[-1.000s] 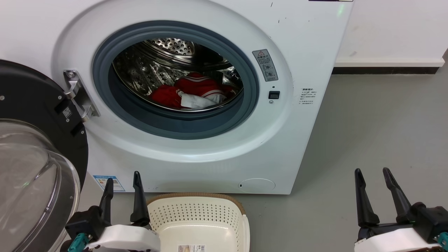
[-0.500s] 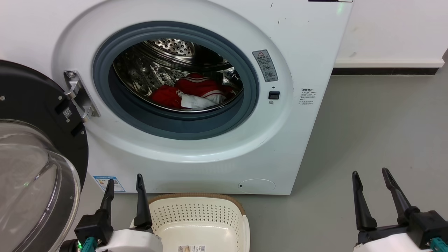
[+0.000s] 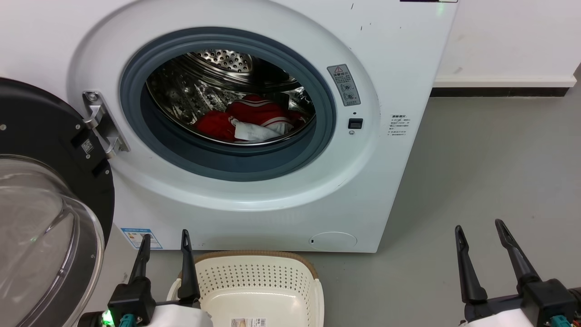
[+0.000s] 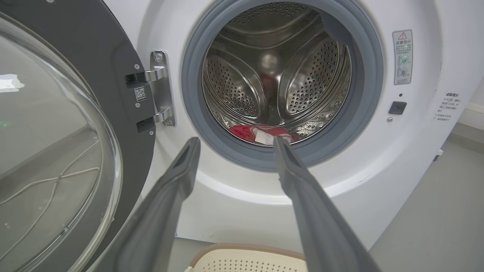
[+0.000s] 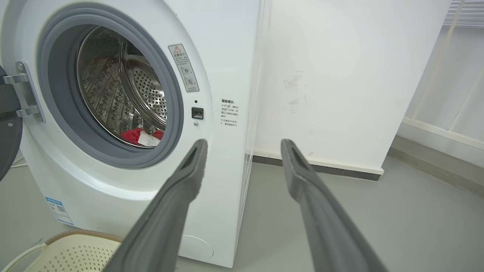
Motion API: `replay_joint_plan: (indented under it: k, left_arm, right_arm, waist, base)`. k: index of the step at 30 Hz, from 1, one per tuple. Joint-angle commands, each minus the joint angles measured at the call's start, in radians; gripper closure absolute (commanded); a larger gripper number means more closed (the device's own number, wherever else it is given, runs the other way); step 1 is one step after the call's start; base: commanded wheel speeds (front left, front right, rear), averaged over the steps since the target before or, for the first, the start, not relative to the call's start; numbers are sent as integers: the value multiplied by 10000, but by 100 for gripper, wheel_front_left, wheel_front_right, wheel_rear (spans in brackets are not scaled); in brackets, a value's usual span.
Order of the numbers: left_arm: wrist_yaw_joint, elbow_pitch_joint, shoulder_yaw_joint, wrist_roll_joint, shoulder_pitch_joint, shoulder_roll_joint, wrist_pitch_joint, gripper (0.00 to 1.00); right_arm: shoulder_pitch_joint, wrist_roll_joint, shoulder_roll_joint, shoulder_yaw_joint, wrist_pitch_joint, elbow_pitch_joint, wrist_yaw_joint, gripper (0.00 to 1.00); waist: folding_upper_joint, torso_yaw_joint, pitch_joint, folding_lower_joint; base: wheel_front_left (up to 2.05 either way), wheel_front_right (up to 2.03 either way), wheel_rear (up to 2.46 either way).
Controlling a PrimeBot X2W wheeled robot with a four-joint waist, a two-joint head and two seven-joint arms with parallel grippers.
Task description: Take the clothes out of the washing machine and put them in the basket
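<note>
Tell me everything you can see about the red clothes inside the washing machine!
The soft bright red fabric clothes with white stripes and a white panel lie crumpled in a low heap at the bottom of the shiny perforated steel drum of the large white front-loading washing machine. The white patch sits at the front, facing the open porthole, just behind its grey rubber rim. As far as can be seen, only the drum touches them.
</note>
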Motion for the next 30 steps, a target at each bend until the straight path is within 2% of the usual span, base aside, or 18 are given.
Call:
replay_joint_plan:
  k: [1, 5, 30]
  left_arm:
    - [46, -17, -8, 140, 76, 17, -96, 0]
    - [55, 12, -30, 392, 129, 18, -166, 0]
    - [-107, 399, 71, 17, 52, 18, -145, 0]
  right_arm:
    - [132, -171, -29, 1, -74, -83, -3, 0]
    - [199, -321, -29, 13, -150, -61, -3, 0]
    - [138, 179, -28, 8, -132, 190, -3, 0]
  waist:
    - [0, 2, -4, 0]
    - [0, 1, -22, 0]
    - [0, -31, 15, 0]
  base:
    - [0, 0, 0]
    - [0, 0, 0]
    - [0, 0, 0]
